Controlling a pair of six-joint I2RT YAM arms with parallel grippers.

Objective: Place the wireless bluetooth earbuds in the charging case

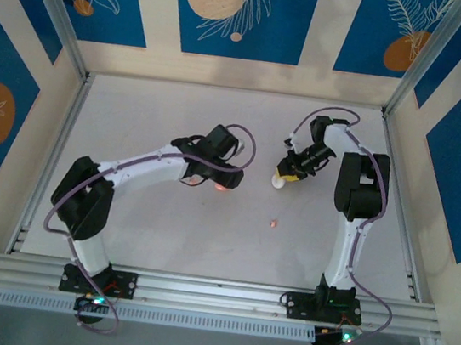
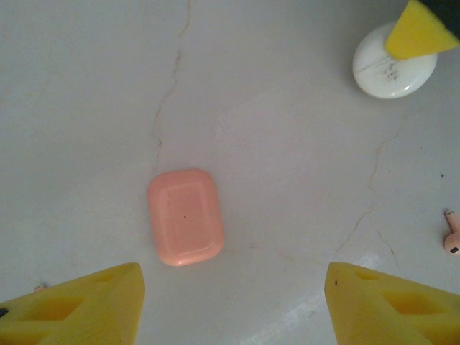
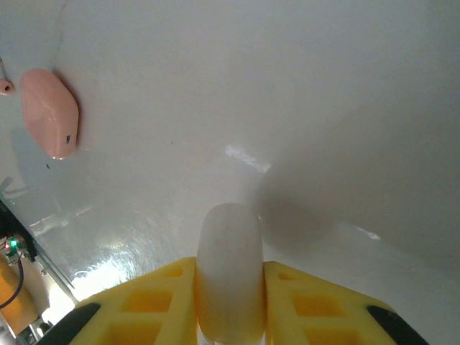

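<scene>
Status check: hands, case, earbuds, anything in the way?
Left hand open near closed case. Right hand shut on white disc. Two earbuds loose on table. Nothing blocks the case.

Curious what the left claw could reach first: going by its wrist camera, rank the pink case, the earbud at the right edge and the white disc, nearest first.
From the left gripper:
1. charging case, just ahead, slightly left.
2. earbud, out at the right edge.
3. white disc, farthest, top right.
</scene>
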